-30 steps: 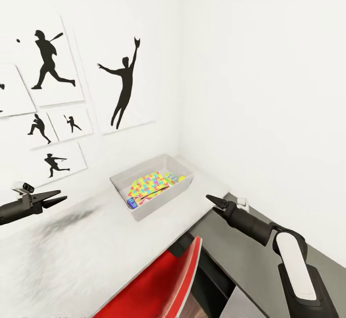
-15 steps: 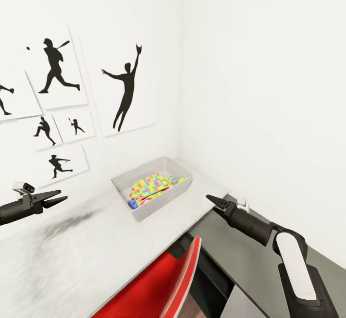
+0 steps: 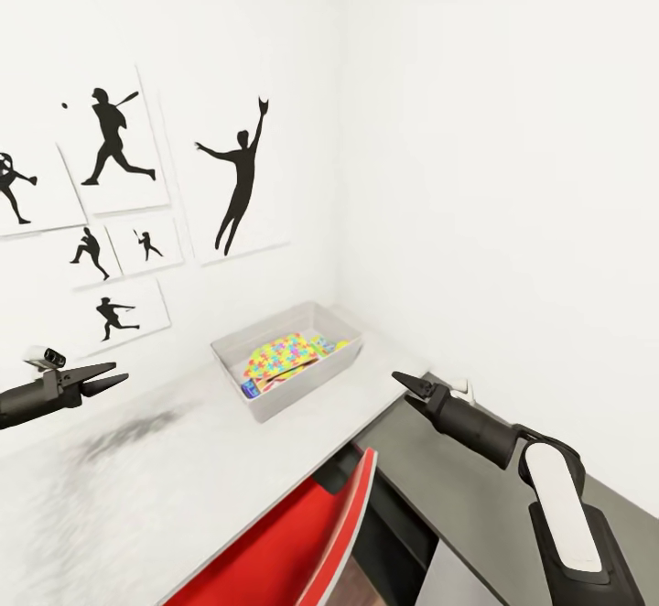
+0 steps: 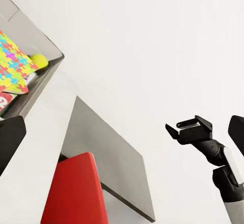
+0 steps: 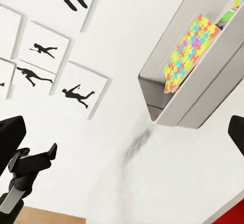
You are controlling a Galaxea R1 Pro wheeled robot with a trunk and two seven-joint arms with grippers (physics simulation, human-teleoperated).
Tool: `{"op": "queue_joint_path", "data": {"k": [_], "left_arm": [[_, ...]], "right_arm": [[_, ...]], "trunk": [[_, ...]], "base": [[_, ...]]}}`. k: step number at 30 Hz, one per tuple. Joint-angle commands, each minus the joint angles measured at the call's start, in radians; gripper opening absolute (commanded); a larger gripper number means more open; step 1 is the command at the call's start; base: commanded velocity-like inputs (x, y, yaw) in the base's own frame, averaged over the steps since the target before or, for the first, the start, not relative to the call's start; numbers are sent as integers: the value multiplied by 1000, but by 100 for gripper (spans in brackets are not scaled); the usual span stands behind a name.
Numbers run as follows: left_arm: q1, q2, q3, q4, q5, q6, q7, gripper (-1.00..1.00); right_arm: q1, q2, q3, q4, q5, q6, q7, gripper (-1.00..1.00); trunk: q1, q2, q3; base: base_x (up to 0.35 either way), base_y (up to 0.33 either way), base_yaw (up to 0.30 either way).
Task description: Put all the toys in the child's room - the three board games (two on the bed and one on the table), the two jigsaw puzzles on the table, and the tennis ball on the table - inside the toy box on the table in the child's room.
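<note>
Head view: one toy box (image 3: 291, 384) on the light grey table (image 3: 183, 487), near the room corner, long axis running diagonally from near-left to the far-right corner. Inside I count one jigsaw puzzle (image 3: 282, 356) clearly, tilted against other contents; a blue game box (image 3: 250, 390) edge shows at the near-left end and a tennis ball (image 3: 340, 345) at the far-right end. Further items beneath cannot be counted.

Six silhouette pictures (image 3: 240, 180) on the wall to the left. One red chair (image 3: 293, 542) tucked at the table edge, beside the lower dark grey section (image 3: 476, 505).

My left gripper (image 3: 117, 375) hovers over the table, well apart from the toy box, jaws spread and empty. My right gripper (image 3: 399, 379) hangs at the table's edge, jaws also apart, holding nothing.
</note>
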Motion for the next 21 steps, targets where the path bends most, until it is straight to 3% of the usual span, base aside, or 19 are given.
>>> {"op": "queue_joint_path", "data": {"k": [1, 21], "left_arm": [[-1, 0, -1, 0, 1, 11, -3, 100], [-1, -1, -1, 0, 1, 11, -3, 100]], "right_arm": [[-1, 1, -3, 0, 10, 6, 10, 100], [-1, 1, -13, -2, 11, 5, 10, 100]], "trunk": [[1, -2, -1], [1, -2, 32]], "base": [[-2, -11, 0], [0, -2, 0]]}}
